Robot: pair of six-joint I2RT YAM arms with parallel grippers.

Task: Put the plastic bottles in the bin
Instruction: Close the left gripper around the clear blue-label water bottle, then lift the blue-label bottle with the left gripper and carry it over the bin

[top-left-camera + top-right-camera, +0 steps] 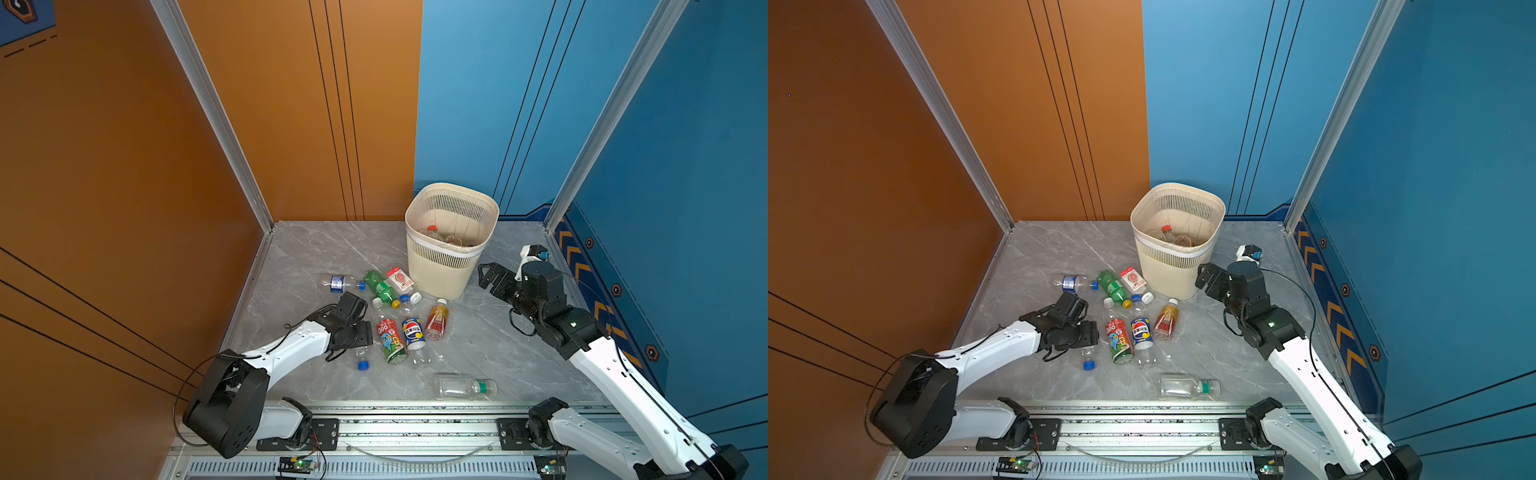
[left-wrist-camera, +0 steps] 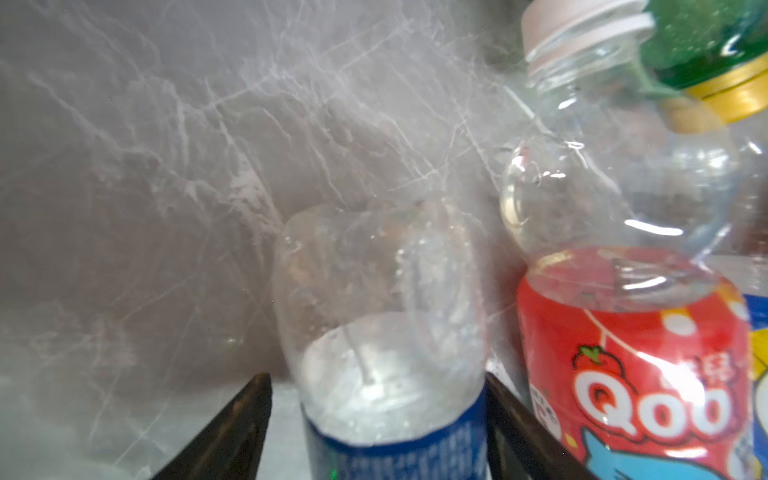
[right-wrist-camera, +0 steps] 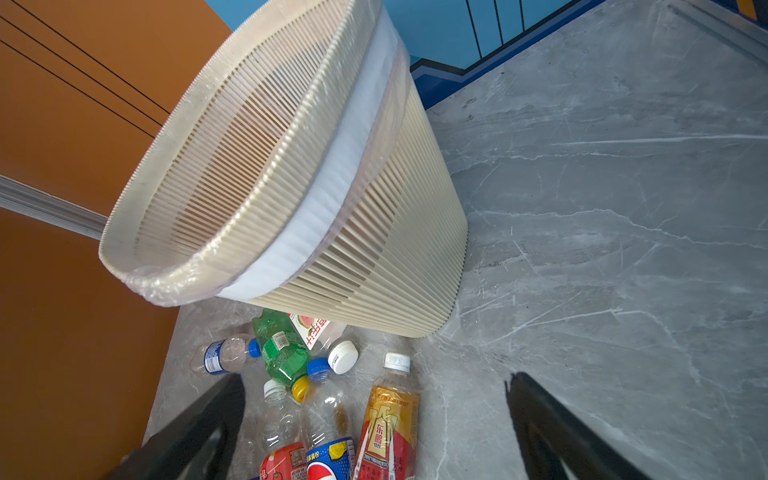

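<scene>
Several plastic bottles lie on the grey marble floor in front of the cream slatted bin (image 1: 451, 186) (image 1: 1177, 185) (image 3: 395, 249). My left gripper (image 1: 360, 338) (image 2: 376, 376) is low over a clear blue-labelled bottle (image 2: 386, 374) with a blue cap (image 1: 363, 365). Its jaws straddle the bottle: one finger touches it, and the other stands a small gap off. The red Qoo bottle (image 1: 388, 336) (image 2: 631, 374) lies right beside it. My right gripper (image 1: 488, 278) (image 3: 376, 377) hangs open and empty, to the right of the bin. A red-capped bottle (image 1: 432, 230) lies inside the bin.
A Pepsi bottle (image 1: 413, 332), an orange-red one (image 1: 437, 320), a green one (image 1: 380, 286), a white-labelled one (image 1: 400, 279) and a blue-labelled one (image 1: 338, 282) are clustered together. A clear bottle with a green band (image 1: 465, 387) lies near the front rail. Orange and blue walls close in the sides.
</scene>
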